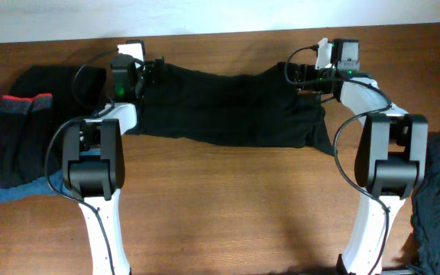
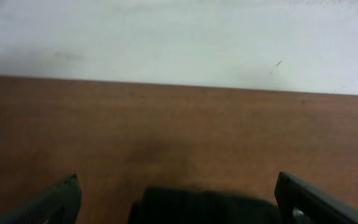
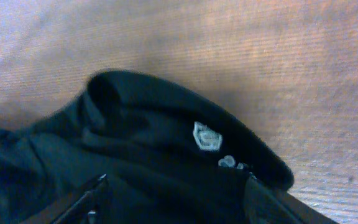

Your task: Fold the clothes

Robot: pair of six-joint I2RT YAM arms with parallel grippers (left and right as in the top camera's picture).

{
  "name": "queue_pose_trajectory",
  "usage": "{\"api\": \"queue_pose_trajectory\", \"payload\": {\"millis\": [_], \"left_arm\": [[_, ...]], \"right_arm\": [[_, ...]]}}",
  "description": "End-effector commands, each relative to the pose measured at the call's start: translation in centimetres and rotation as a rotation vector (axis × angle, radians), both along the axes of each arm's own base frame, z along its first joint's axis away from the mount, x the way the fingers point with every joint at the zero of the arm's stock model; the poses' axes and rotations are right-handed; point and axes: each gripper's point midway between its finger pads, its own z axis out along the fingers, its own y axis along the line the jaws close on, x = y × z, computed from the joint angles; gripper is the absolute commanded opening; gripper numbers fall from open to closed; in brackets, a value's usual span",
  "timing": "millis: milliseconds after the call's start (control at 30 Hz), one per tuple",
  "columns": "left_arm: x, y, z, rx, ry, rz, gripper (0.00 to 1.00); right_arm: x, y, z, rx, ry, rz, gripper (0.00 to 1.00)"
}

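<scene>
Two sets of fingers apart: left end effector (image 2: 178,185) and right end effector (image 3: 176,183) straddle the black garment (image 1: 228,107) ends. Garment flat on table (image 1: 228,202).

You have a left arm (image 1: 90,164) and a right arm (image 1: 384,153) of white links and black joint housings. Black cables loop alongside, a green light glows near each wrist, and the left gripper (image 1: 153,74) is black.

Robot lab bench: left arm (image 1: 90,164), right arm (image 1: 388,153), wooden table (image 1: 228,198), white wall (image 2: 179,37).
</scene>
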Motion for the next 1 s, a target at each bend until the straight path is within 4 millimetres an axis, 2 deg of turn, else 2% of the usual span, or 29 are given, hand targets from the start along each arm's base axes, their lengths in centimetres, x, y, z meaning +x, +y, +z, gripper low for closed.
{"api": "queue_pose_trajectory", "payload": {"millis": [0,67,100,167,267,367,433,500,700,800,967], "left_arm": [[0.8,-0.8,0.9,-0.002,-0.023,-0.03,0.99],[0.4,-0.9,0.2,-0.005,0.012,-0.04,0.99],[-0.2,-1.1,-1.1,-0.003,0.07,-0.042,0.99],[-0.8,-1.2,-2.2,-0.001,0.119,-0.043,0.99],[-1.1,-1.1,-2.8,-0.001,0.149,-0.043,0.99],[-1.5,-1.3,-3.3,0.0,0.175,-0.046,0.99],[-1.7,-1.3,-3.6,0.0,0.187,-0.046,0.99],[-1.6,-1.3,-3.5,0.001,0.185,-0.046,0.99],[-0.3,-2.2,-1.0,-0.024,0.13,-0.09,0.99],[0.6,-2.2,0.8,-0.024,0.095,-0.091,0.99],[0.9,-2.3,3.8,-0.023,0.122,-0.09,0.99]], "right_arm": [[0.2,0.6,-0.1,0.014,0.003,0.004,0.72],[0.1,0.6,-0.1,0.015,0.008,0.004,0.71],[0.0,0.5,-0.2,0.015,0.014,0.004,0.68],[-0.2,0.6,-0.3,0.015,0.024,0.004,0.67],[-0.3,0.6,-0.5,0.016,0.032,0.004,0.66],[-0.5,0.6,-0.6,0.017,0.038,0.004,0.61],[-0.6,0.6,-0.6,0.017,0.045,0.004,0.44],[-0.6,0.6,-0.6,0.017,0.045,0.004,0.32],[-0.5,0.6,-0.2,0.016,0.035,0.004,0.04],[-0.1,0.5,0.9,0.014,0.013,0.003,0.04],[0.8,0.4,4.2,0.01,-0.05,0.002,0.04]]}}
